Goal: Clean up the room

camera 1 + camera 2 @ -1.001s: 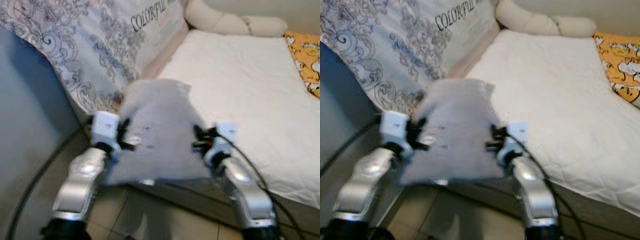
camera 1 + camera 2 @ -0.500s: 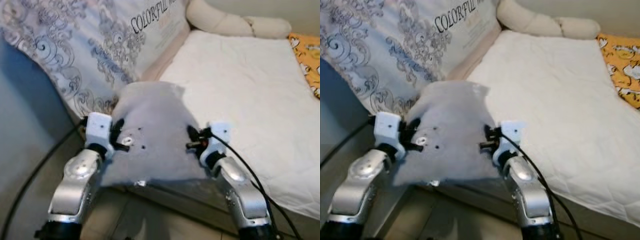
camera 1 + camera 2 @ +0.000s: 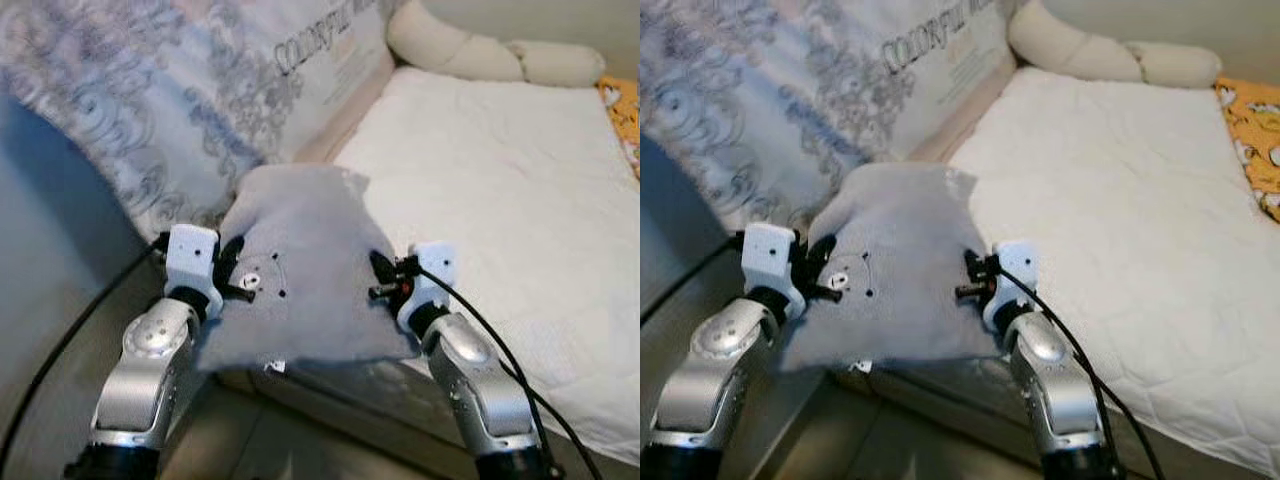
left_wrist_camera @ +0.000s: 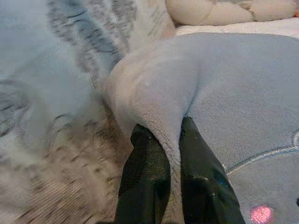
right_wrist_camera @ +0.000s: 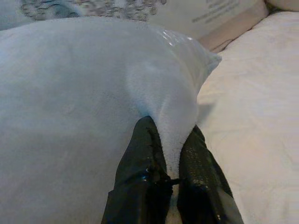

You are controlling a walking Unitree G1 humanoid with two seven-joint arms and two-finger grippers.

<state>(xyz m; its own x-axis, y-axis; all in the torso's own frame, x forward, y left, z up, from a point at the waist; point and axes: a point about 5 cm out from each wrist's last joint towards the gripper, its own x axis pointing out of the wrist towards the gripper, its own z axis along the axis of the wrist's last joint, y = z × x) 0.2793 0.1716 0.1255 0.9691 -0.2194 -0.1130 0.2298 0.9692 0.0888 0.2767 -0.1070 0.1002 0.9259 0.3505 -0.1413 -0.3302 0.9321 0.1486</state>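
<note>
A grey plush pillow [image 3: 300,265] with a small stitched face hangs in front of me, over the near corner of the bed [image 3: 520,190]. My left gripper [image 3: 238,272] is shut on the pillow's left edge, and its fingers [image 4: 149,177] pinch a fold of the fabric. On the opposite side my right gripper [image 3: 385,278] is shut on the right edge, with its fingers [image 5: 145,172] squeezing the plush. The pillow [image 3: 895,270] is held roughly flat between the two arms, slightly above the mattress edge.
A white quilted mattress [image 3: 1140,200] stretches to the right. A patterned duvet [image 3: 170,90] with printed lettering is heaped at the left. Cream cushions [image 3: 480,55] lie at the far end, an orange patterned cloth [image 3: 1255,130] at the right. A black cable [image 3: 70,340] runs down the left.
The view has shifted a little, so the bed sits further right. Both grippers keep their hold on the pillow, which looks about as high as before and closer to the bed corner.
</note>
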